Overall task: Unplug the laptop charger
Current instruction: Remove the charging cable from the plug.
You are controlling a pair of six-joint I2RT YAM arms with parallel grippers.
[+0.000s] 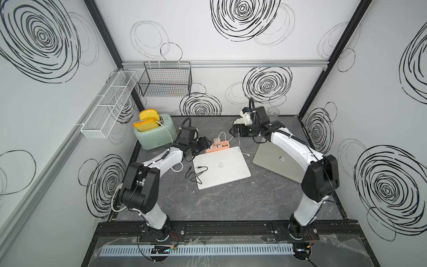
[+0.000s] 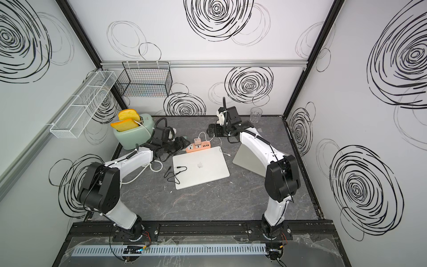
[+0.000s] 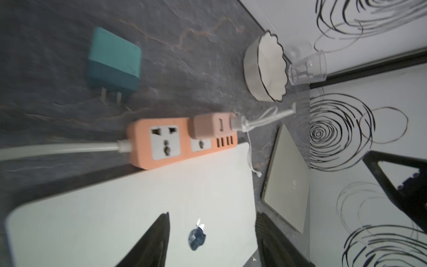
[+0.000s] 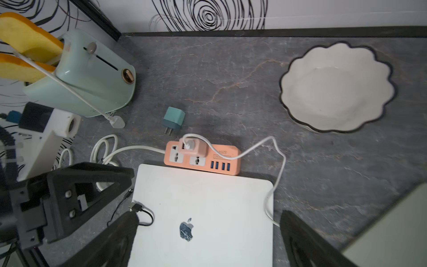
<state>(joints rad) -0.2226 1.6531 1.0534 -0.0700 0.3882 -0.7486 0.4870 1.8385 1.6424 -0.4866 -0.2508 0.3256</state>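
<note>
Where your arms stood: dark marbled tabletop [image 1: 231, 203], white walls [image 1: 198, 30] with black scribbled swirls. Pink charger [image 4: 198, 149] sat plugged in orange power strip [image 4: 232, 159]; teal adapter [image 4: 173, 119] lay loose just beside. Apple logo on white laptop [image 4: 208, 189]; strip lettering unreadable. Your left gripper [image 3: 212, 213] and right gripper [image 4: 209, 213] stood spread, empty.

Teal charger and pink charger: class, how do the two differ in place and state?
The pink charger sits plugged into the orange power strip; the teal charger lies loose on the table, prongs bare. The pink charger has a white cable plugged into it; the teal charger has none. Both are small cube-shaped plugs.
</note>
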